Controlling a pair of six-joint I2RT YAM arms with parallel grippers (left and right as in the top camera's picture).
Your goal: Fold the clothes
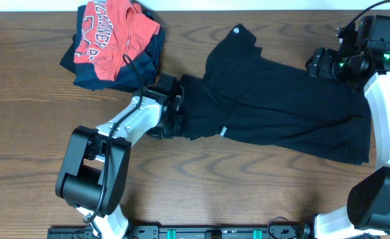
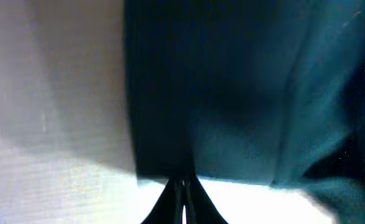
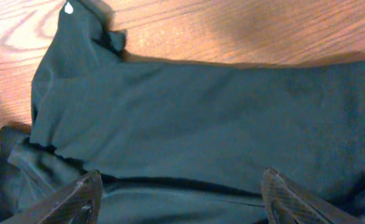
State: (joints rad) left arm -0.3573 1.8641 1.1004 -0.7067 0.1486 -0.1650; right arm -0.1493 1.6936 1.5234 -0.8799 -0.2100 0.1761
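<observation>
The black T-shirt lies partly folded across the middle and right of the wooden table, with a small white emblem near its lower left and a pale label at its top. My left gripper sits at the shirt's left edge. In the left wrist view its fingers are closed together on the edge of the black fabric. My right gripper hovers at the upper right of the shirt. In the right wrist view its fingers are wide apart above the black fabric, holding nothing.
A red shirt with white lettering lies on a dark navy garment at the back left of the table. Bare wood lies in front of the shirt.
</observation>
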